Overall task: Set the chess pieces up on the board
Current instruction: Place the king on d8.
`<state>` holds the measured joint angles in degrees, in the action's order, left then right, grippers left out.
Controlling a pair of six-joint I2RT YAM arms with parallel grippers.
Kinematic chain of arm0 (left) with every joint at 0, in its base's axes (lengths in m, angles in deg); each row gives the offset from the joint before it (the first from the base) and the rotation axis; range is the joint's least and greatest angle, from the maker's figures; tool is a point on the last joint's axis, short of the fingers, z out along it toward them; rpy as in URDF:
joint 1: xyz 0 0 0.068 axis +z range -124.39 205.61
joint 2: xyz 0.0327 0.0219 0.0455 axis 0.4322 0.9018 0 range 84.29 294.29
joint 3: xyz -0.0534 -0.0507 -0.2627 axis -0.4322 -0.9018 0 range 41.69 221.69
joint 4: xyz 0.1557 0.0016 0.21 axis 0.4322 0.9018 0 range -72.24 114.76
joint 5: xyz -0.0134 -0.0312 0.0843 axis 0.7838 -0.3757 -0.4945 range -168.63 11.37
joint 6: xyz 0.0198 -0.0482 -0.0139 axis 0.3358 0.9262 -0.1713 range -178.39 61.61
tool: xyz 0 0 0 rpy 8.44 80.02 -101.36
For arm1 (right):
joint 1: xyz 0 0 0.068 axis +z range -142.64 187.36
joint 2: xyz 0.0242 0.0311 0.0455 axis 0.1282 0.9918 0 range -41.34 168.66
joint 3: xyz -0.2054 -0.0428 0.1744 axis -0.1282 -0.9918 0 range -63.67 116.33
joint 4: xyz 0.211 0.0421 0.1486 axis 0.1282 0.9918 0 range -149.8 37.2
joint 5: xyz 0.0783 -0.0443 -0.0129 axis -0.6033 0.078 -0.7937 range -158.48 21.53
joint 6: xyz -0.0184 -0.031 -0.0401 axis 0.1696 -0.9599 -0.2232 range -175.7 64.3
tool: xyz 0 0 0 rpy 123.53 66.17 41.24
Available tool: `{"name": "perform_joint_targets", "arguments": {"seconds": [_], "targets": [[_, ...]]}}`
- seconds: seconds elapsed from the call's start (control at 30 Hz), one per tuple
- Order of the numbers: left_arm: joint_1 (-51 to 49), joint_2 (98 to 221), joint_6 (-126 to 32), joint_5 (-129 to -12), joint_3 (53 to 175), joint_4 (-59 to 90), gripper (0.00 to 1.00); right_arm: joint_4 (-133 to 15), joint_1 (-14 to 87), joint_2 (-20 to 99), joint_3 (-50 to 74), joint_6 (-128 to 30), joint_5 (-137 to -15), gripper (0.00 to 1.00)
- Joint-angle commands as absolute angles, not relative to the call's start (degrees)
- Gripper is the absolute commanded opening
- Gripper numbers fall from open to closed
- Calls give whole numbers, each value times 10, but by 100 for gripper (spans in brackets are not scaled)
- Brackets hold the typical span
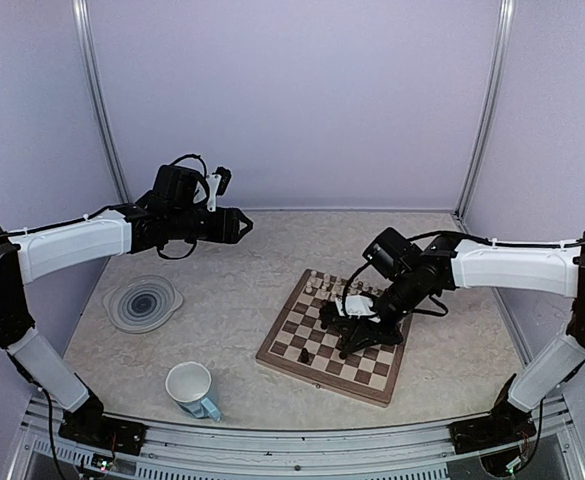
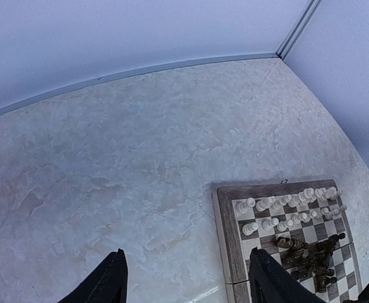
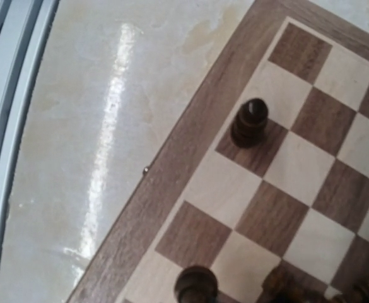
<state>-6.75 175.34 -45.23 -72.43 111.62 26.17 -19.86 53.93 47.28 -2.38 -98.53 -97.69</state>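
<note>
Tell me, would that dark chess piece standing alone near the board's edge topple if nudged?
Probably: the dark piece looks taller than its small base, so a sideways nudge could tip it. Its round turned body would likely roll across the smooth board. It seems rigid wood.

The board (image 1: 312, 378), a square of dark brown and cream checks inside a light-brown wooden border, lies flat on the right half of the worktop, turned at a slant to its edges. The cream-white pieces (image 2: 286, 209) stand upright in two fairly even rows along the board's far edge. The dark pieces (image 2: 307, 255) crowd together in a loose cluster near the middle of the board, some of them tipped over. One lone dark piece (image 3: 249, 123) stands upright on a dark square beside the border, near the board's near-left side.
</note>
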Motion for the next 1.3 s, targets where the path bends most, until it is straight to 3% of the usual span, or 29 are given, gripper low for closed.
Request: {"name": "perform_joint_targets", "arguments": {"seconds": [0.0, 0.97, 1.27], "targets": [[-69, 1756, -461, -722, 1139, 265, 66, -220, 565, 486, -31, -1000, -986, 2], [-64, 1754, -461, -715, 1140, 267, 66, -248, 591, 544, -30, -1003, -944, 5], [-63, 1756, -461, -711, 1141, 267, 66, -243, 592, 532, -29, -1000, -937, 31]]}}
